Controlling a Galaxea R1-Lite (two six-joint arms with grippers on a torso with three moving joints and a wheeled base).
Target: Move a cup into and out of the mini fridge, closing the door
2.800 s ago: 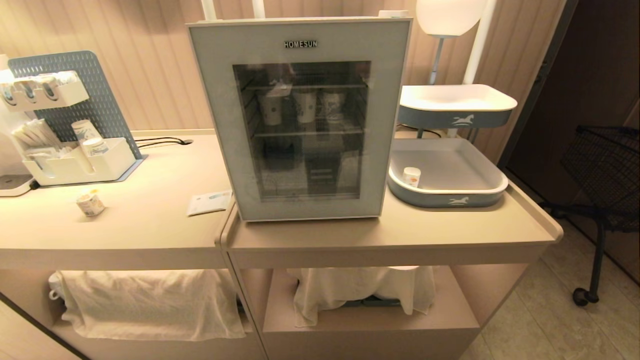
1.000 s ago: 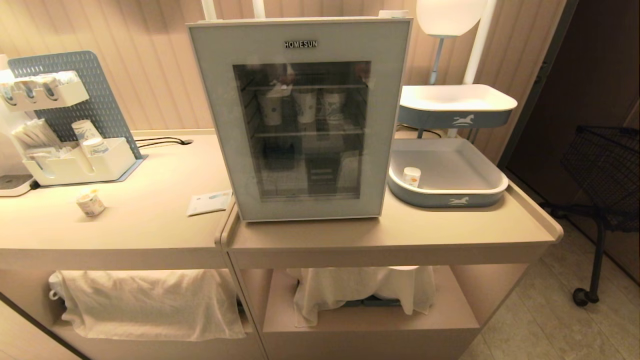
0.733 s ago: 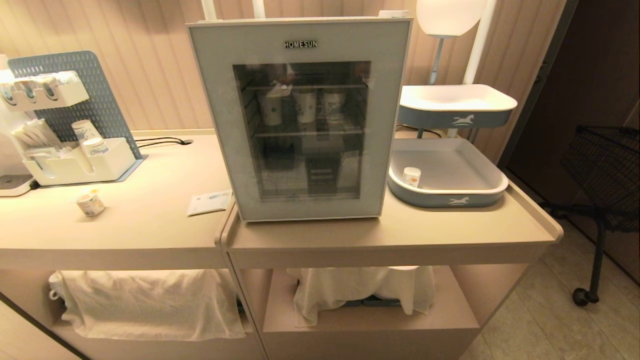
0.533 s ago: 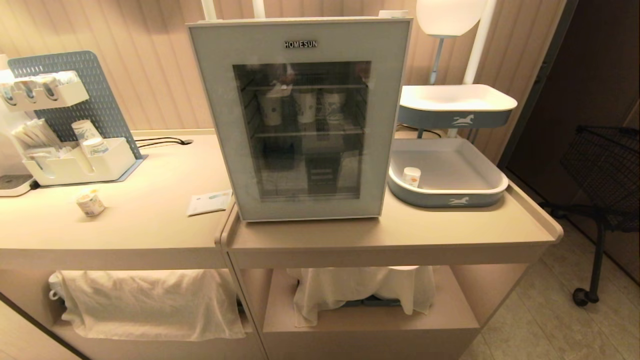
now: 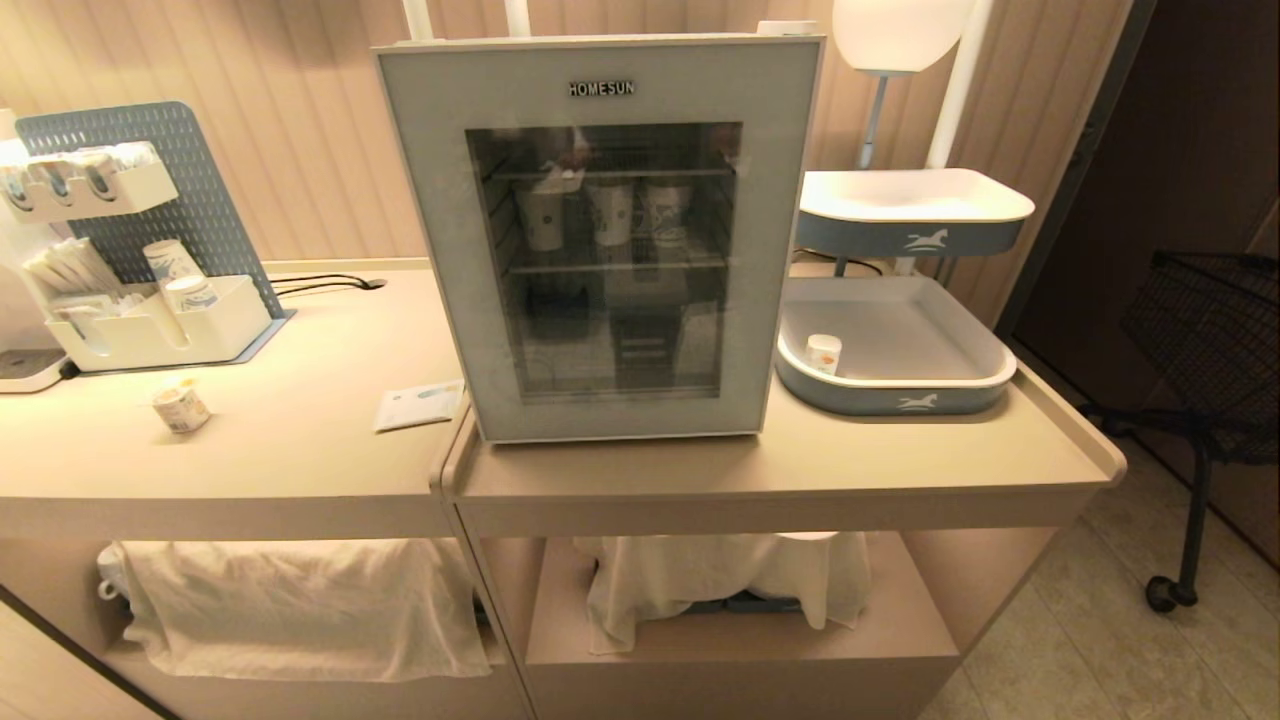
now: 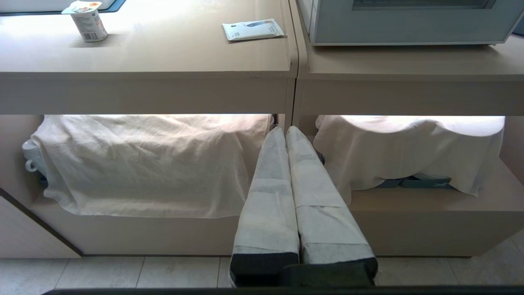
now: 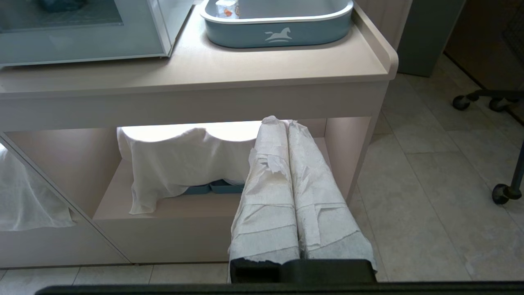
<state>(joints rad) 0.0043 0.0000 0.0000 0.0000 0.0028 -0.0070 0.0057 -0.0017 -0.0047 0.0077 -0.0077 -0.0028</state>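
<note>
no change across recent frames. door (image 5: 600, 240) shut, cup (image 5: 181, 407) standing at left of frame on tabletop (image 5: 300, 450). left gripper (image 6: 285, 133) and right gripper (image 7: 286, 123) parked low, fingers pressed together, empty. task looks finished.

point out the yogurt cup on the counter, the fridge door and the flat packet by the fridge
small white foil-lidded yogurt cup (image 5: 181, 406), head view, its side wall
pale grey glass-windowed fridge door (image 5: 604, 262), head view, dark glass
flat white paper packet (image 5: 419, 404), head view, its middle
</note>
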